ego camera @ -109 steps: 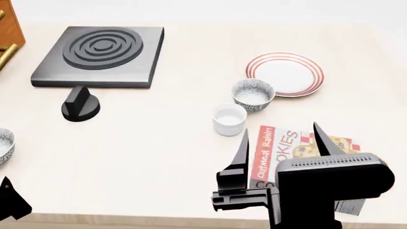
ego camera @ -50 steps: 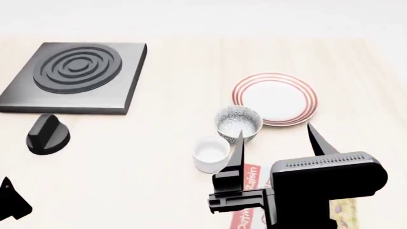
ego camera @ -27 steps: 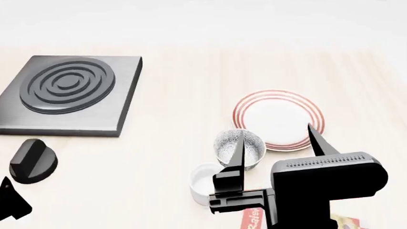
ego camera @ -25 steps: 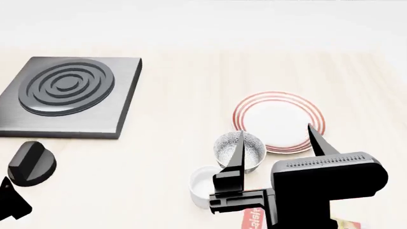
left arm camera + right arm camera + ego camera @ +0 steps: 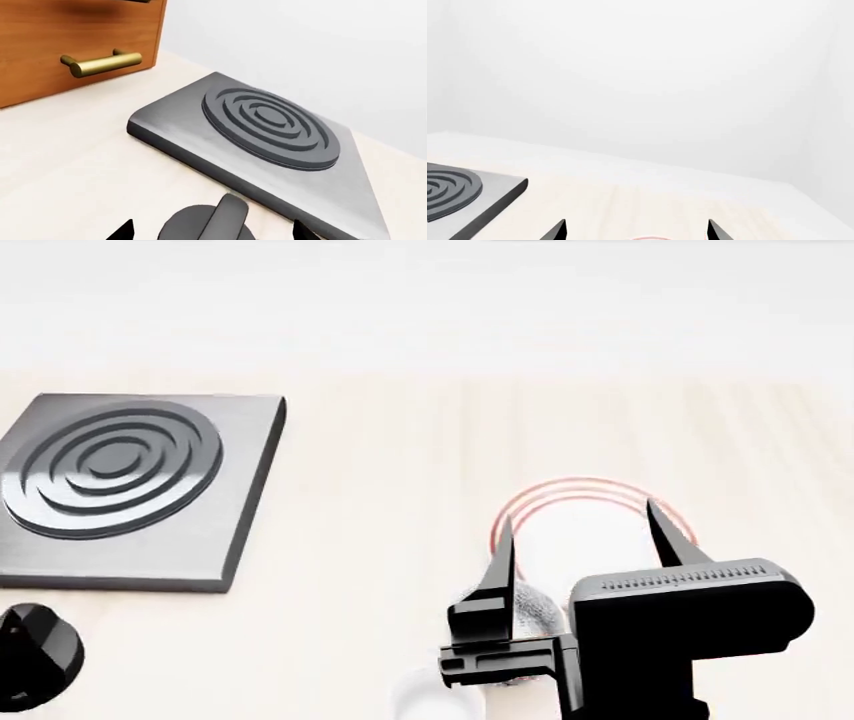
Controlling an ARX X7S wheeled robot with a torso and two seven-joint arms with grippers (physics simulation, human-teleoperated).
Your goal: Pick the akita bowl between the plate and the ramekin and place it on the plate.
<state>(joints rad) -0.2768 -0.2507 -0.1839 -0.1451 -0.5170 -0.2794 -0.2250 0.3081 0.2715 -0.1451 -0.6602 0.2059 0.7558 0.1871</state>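
In the head view the plate [image 5: 577,502], white with red rings, lies right of centre, and my right gripper hides its near half. Only a speckled sliver of the akita bowl [image 5: 538,608] shows, behind the left finger of that gripper. At the bottom edge a faint white rim shows of the ramekin [image 5: 424,696]. My right gripper [image 5: 585,542] is open above the bowl and plate, with nothing held. In the right wrist view the right gripper [image 5: 635,231] is open, with the plate's red rim showing between its tips. My left gripper [image 5: 212,233] is open, with a black knob showing between its tips.
A dark square burner plate [image 5: 118,485] with raised rings lies at the left, with a black knob [image 5: 34,655] near it. The left wrist view shows the burner plate [image 5: 267,130], the knob [image 5: 213,225] and a wooden drawer [image 5: 73,45] with a brass handle.
The head view has tilted up and forward, so everything slid down the picture. The bowl is now partly hidden behind my right gripper, and the ramekin is cut off by the bottom edge. The cookie box has left the view.
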